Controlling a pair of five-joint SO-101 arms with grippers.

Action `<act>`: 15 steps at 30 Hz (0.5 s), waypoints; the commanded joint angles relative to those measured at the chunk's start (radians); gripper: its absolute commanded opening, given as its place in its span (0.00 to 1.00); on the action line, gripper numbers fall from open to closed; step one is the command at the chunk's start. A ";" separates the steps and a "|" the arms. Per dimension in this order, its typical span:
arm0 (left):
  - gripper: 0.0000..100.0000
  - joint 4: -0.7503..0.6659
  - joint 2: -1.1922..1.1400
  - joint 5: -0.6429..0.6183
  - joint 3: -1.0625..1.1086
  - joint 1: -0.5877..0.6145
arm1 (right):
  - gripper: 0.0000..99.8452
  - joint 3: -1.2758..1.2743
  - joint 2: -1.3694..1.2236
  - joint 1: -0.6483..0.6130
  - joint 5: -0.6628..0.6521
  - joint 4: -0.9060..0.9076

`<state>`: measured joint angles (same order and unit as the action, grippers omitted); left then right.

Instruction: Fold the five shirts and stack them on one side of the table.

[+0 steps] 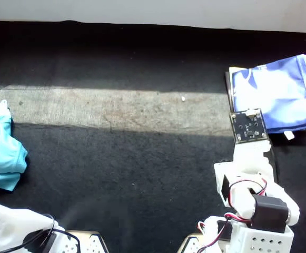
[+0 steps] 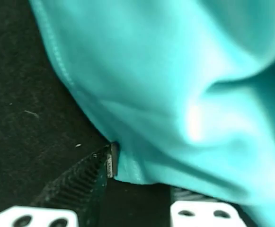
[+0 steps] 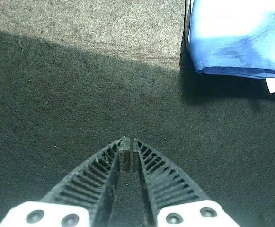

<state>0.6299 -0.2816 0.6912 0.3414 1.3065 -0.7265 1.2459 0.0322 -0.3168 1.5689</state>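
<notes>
A crumpled teal shirt (image 1: pixel 2 147) lies at the table's left edge. In the left wrist view the teal shirt (image 2: pixel 175 85) is very close, and my left gripper (image 2: pixel 128 165) is closing on its lower hem; one ribbed finger (image 2: pixel 92 177) shows and cloth covers the other. A folded blue shirt (image 1: pixel 276 95) rests at the right side of the table, on top of other folded layers whose edges (image 1: pixel 229 87) peek out. My right gripper (image 3: pixel 128 153) is shut and holds nothing, over the dark mat just short of the blue shirt (image 3: pixel 241 38).
The dark mat (image 1: pixel 142 174) covers the table, crossed by a sunlit band (image 1: pixel 116 108). The right arm's body (image 1: pixel 253 179) stands at the front right, the left arm's base (image 1: pixel 16 226) at the front left. Open mat lies between the two shirts.
</notes>
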 commanded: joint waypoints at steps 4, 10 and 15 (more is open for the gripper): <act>0.01 0.038 0.070 0.005 -0.048 -0.016 | 0.03 -0.001 0.004 -0.007 0.006 -0.015; 0.01 0.140 0.246 0.005 -0.048 -0.050 | 0.03 -0.001 -0.001 -0.008 0.011 -0.016; 0.01 0.334 0.470 0.003 -0.050 -0.128 | 0.03 -0.050 -0.001 -0.070 0.011 -0.062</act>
<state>0.8615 0.0253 0.6928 0.3337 1.2390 -0.7511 1.2474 -0.0092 -0.3168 1.5382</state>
